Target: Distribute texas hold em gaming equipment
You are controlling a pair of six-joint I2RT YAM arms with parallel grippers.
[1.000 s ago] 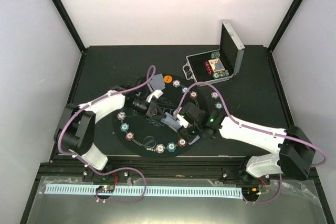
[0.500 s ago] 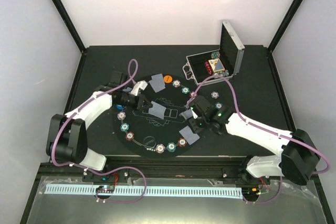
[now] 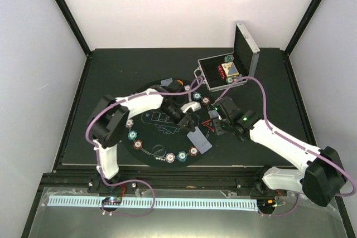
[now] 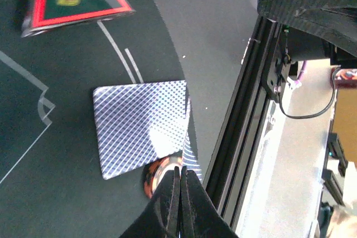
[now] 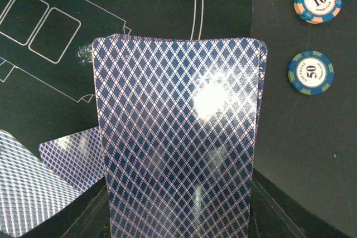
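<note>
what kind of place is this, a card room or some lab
Most likely a robot lab test cell, not a card room: white walls and black frame posts box in the table, two robot arms are bolted to a rail at its near edge, and the poker mat is laid on top.

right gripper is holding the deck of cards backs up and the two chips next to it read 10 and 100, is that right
Not quite. The lower chip reads 50, not 100, as the right wrist view shows. The rest holds: the right gripper holds the deck of cards backs up, and the upper chip reads 10.
</note>
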